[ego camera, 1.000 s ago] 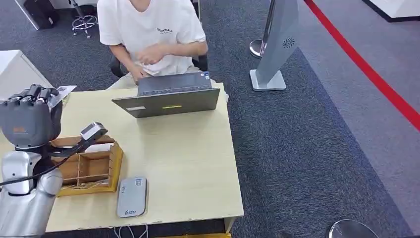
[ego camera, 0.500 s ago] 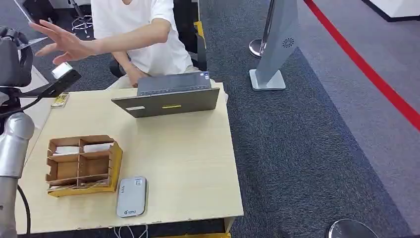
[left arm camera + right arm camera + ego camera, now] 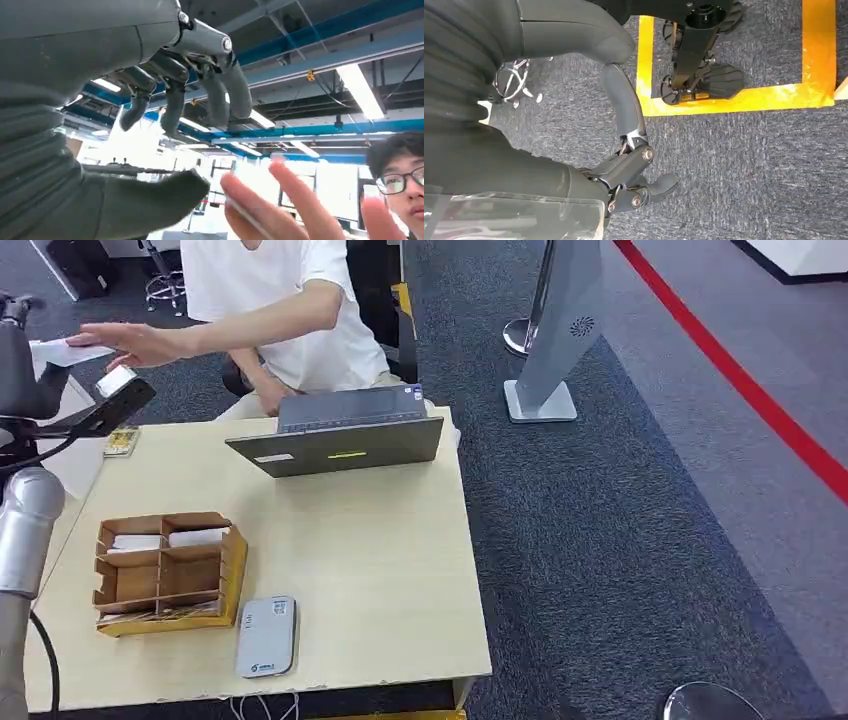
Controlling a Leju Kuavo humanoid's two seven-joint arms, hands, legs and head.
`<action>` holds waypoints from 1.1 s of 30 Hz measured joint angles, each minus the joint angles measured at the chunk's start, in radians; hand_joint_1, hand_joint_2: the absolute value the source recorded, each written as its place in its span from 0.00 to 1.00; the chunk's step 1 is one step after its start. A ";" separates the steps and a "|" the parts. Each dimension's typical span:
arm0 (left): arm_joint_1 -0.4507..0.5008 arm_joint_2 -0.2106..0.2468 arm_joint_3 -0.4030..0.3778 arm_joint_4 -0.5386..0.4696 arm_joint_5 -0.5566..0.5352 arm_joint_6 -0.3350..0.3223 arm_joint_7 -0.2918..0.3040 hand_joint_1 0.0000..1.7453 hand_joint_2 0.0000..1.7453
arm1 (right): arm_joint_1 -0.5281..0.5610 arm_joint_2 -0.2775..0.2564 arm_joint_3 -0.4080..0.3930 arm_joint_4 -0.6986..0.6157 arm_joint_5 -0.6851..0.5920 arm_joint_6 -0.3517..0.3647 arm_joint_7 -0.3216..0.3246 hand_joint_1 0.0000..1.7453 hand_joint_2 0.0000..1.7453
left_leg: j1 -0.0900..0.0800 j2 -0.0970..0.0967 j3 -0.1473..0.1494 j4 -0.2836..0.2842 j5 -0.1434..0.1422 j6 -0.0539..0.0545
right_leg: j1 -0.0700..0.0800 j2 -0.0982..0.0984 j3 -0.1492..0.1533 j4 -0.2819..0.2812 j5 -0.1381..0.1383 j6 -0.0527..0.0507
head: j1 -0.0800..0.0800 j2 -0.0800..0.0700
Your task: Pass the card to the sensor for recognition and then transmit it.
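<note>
My left hand (image 3: 20,360) is raised beyond the table's far left corner. In the left wrist view its fingers (image 3: 200,95) and thumb (image 3: 165,195) stand apart with nothing between them. A person's hand (image 3: 125,340) reaches in beside it and holds the white card (image 3: 62,352); the card's thin edge (image 3: 245,215) lies between the person's fingers. The grey card sensor (image 3: 266,636) lies flat near the table's front edge. My right hand (image 3: 634,165) hangs over the carpet, fingers loosely bent and holding nothing.
A wooden compartment box (image 3: 232,565) with white cards stands left of the sensor. A grey laptop (image 3: 340,440) sits at the far edge in front of the seated person. A small yellow card (image 3: 120,441) lies at the far left corner. A grey stand (image 3: 560,330) rises on the right.
My left arm lifted from over the wooden box to the far left with the card. The person reached out and took the card, and my fingers have let go.
</note>
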 joint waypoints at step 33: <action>0.913 -0.015 -0.007 -0.720 0.045 0.066 -0.087 0.00 1.00 | 0.056 0.000 -0.080 0.000 -0.134 -0.023 -0.058 0.00 1.00 | -0.001 0.006 0.001 -0.001 -0.008 0.002 | -0.002 0.006 -0.001 -0.002 -0.006 0.003 | 0.000 0.000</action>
